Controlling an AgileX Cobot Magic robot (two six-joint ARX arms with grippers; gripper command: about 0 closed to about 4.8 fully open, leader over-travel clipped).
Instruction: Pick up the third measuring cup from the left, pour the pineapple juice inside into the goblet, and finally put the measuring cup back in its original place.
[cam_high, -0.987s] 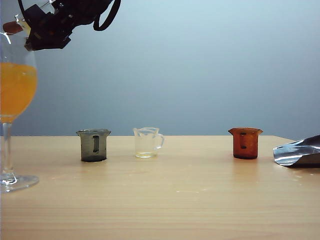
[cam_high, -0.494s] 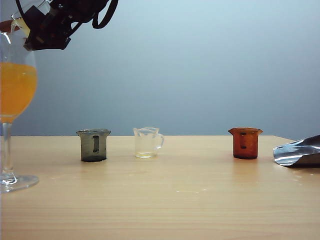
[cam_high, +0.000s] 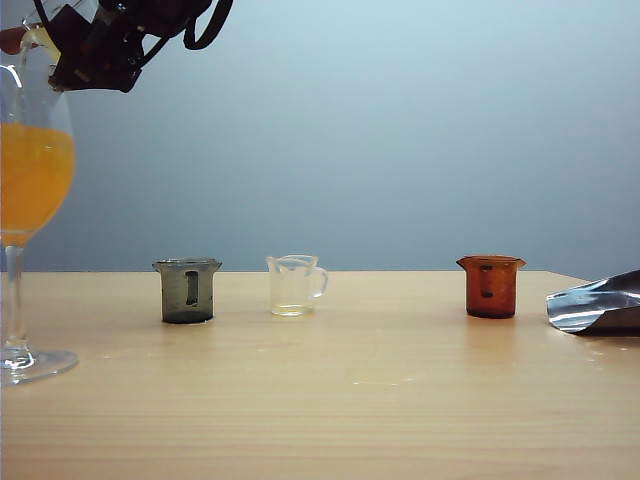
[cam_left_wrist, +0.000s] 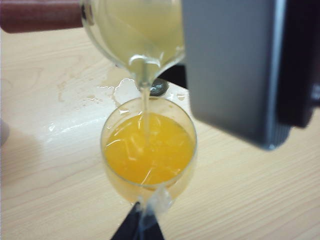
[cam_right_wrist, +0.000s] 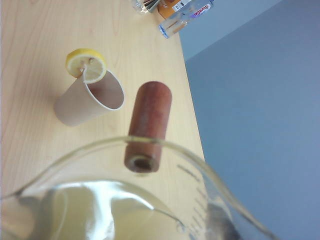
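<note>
At the far left of the table (cam_high: 400, 400) stands the goblet (cam_high: 40, 100), its bowl about half full of orange liquid. Just above its rim my right pincer (cam_high: 72, 55), reaching across from the other side, grips the cup (cam_left_wrist: 135, 30) and holds it tipped, spout down. My left wrist view shows a thin stream of pale juice (cam_left_wrist: 145, 102) running from the spout into the goblet, with a good pool of it left in the cup. My left pincer (cam_left_wrist: 137, 227) shows only as a dark tip at the edge of that view, near the goblet; it is closed, with nothing in it. To the right, on the table, stand a grey cup (cam_high: 187, 290) and, near it, a clear handled cup (cam_high: 295, 285). Then comes a wide gap, which I judge to be the cup's own place. Beyond the gap stands a red cup (cam_high: 491, 286), and at the far right edge lies a silver pouch (cam_high: 598, 303). So the pick-up is done and the pour is under way. What remains, as I judge it, is to empty the cup, right it, and set it down in that gap.
</note>
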